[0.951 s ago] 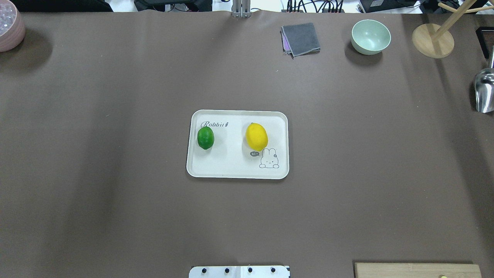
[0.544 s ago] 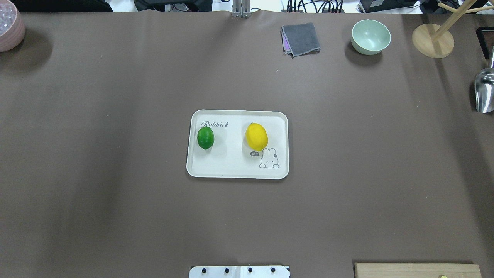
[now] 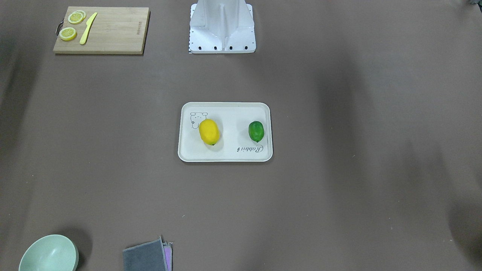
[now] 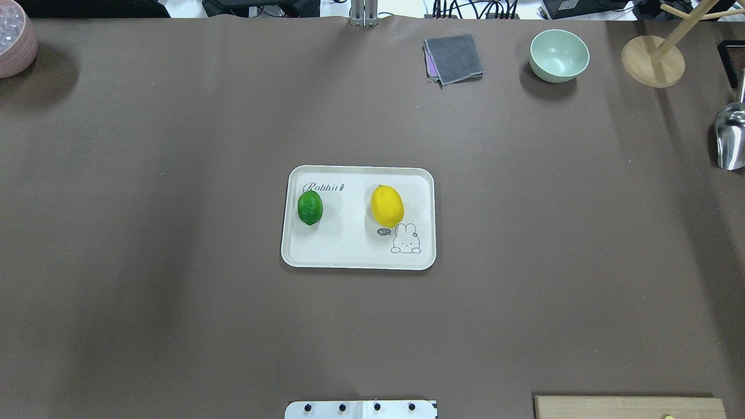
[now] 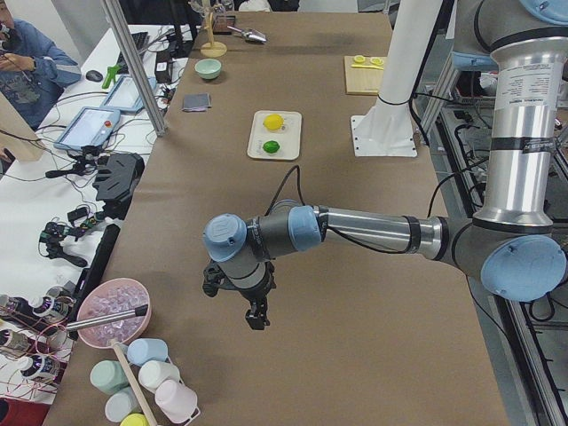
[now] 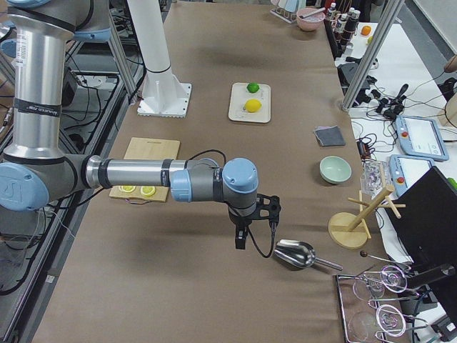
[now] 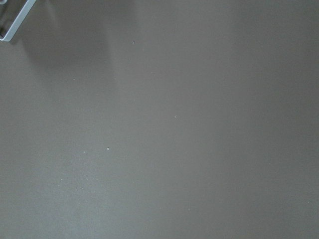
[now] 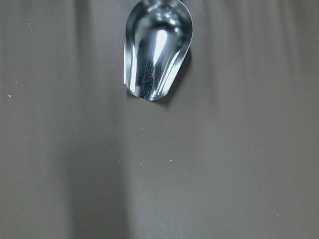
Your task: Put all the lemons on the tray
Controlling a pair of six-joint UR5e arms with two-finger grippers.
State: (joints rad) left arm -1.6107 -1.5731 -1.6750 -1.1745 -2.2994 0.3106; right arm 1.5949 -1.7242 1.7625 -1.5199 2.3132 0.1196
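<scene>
The off-white tray (image 4: 358, 256) lies at the table's middle; it also shows in the front view (image 3: 226, 154) and both side views (image 5: 286, 133) (image 6: 235, 107). The yellow lemon (image 4: 387, 206) (image 3: 209, 131) lies on its right half, next to the rabbit drawing. The green lemon (image 4: 309, 207) (image 3: 256, 131) lies on its left half, under the "Rabbit" lettering. My left gripper (image 5: 256, 317) hangs over bare table far to the left. My right gripper (image 6: 241, 239) hangs far to the right beside a metal scoop. Both show only in side views, so I cannot tell whether they are open or shut.
A metal scoop (image 4: 730, 139) (image 8: 157, 47) lies at the right edge. A green bowl (image 4: 559, 55), a grey cloth (image 4: 454, 58) and a wooden stand (image 4: 652, 61) sit at the back. A bamboo cutting board (image 3: 101, 30) holds lemon slices and a knife. A pink bowl (image 4: 14, 38) stands back left.
</scene>
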